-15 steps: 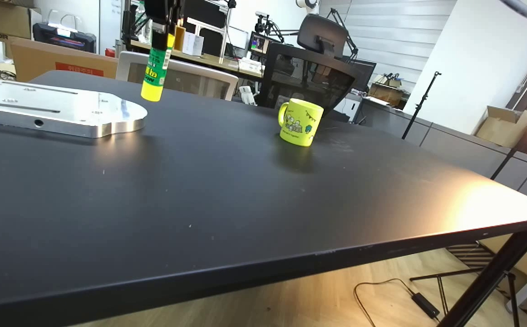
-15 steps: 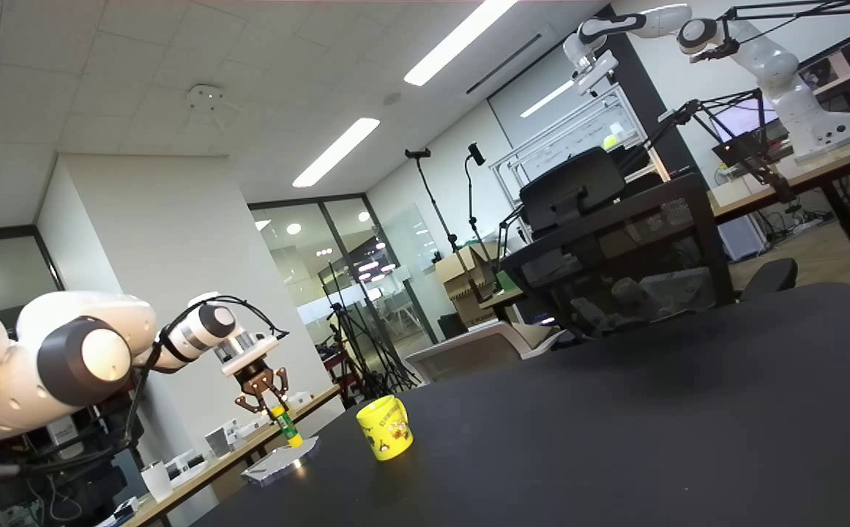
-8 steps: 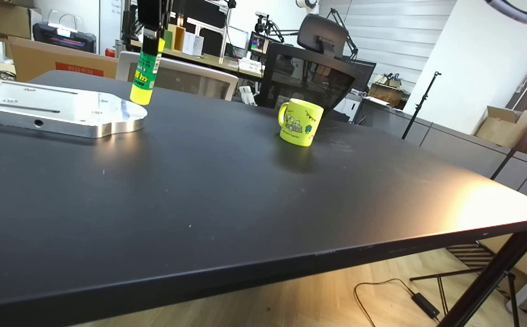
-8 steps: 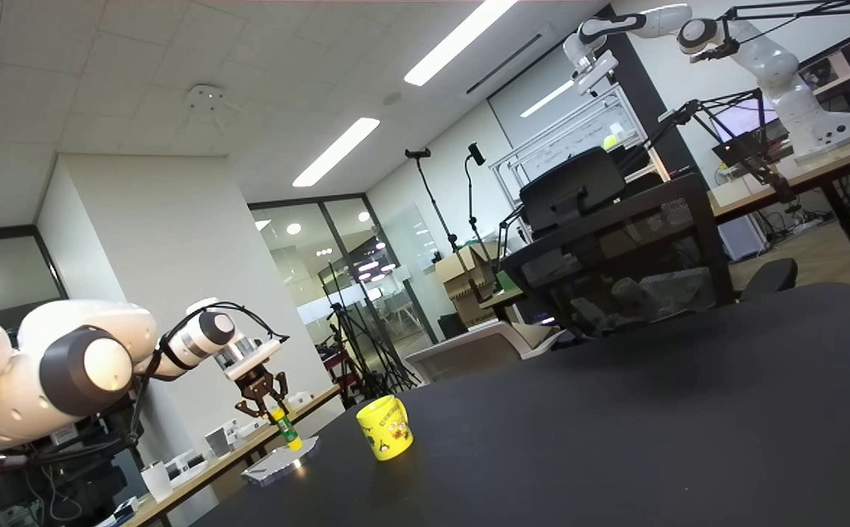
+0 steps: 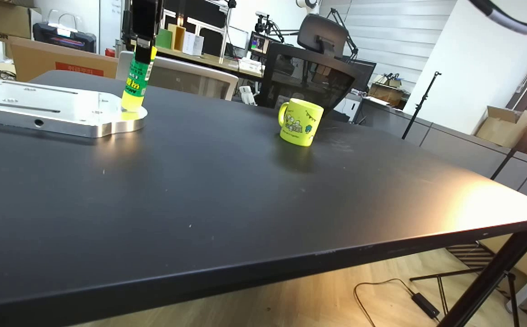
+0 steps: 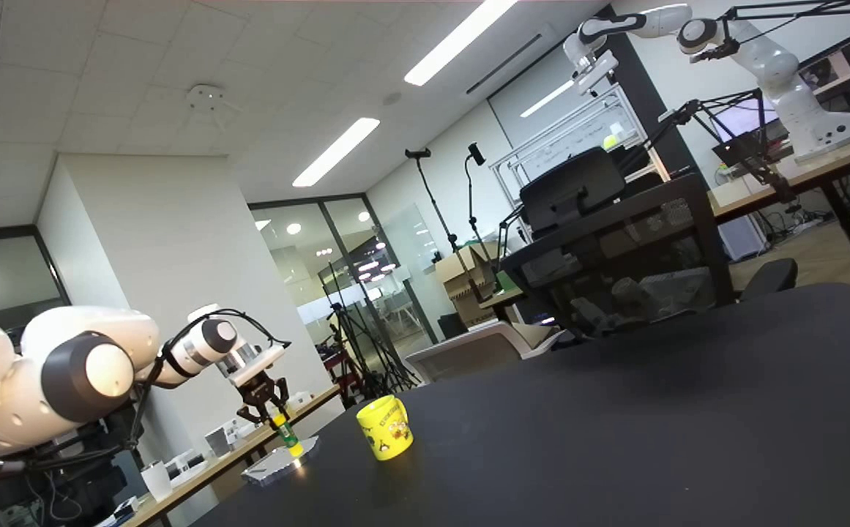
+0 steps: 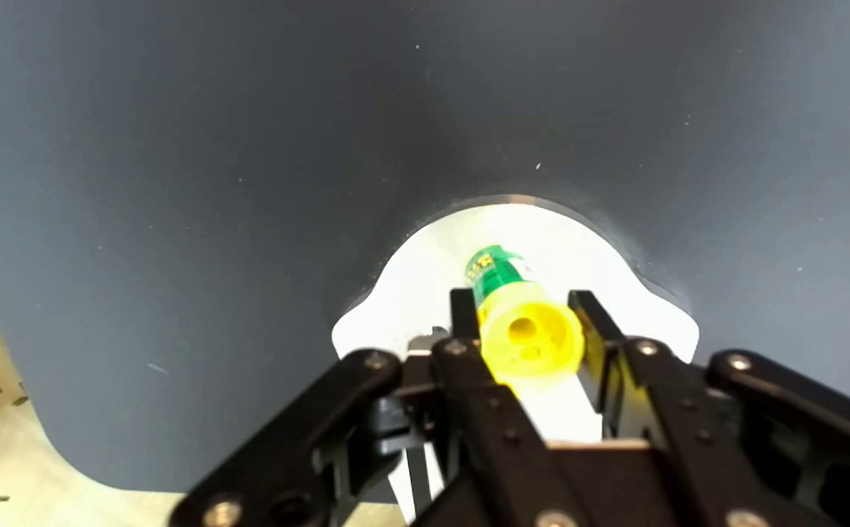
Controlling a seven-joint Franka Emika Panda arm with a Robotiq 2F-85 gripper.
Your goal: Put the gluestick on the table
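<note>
The green-and-yellow cylindrical gluestick (image 5: 136,84), tilted, is gripped by the black two-fingered end effector (image 7: 521,313), its lower end on or just above the flat silver metal plate (image 5: 63,104). Released leaning, it could topple. The black worktop (image 5: 245,195) also bears a yellow printed mug (image 5: 301,122); a black mesh chair (image 6: 637,249) stands beyond.

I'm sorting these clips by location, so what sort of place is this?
Most likely a robotics lab in an office-like room: besides the near arm, another white robot arm stands in the background, and there's a mesh-backed office chair and a lit monitor.
</note>
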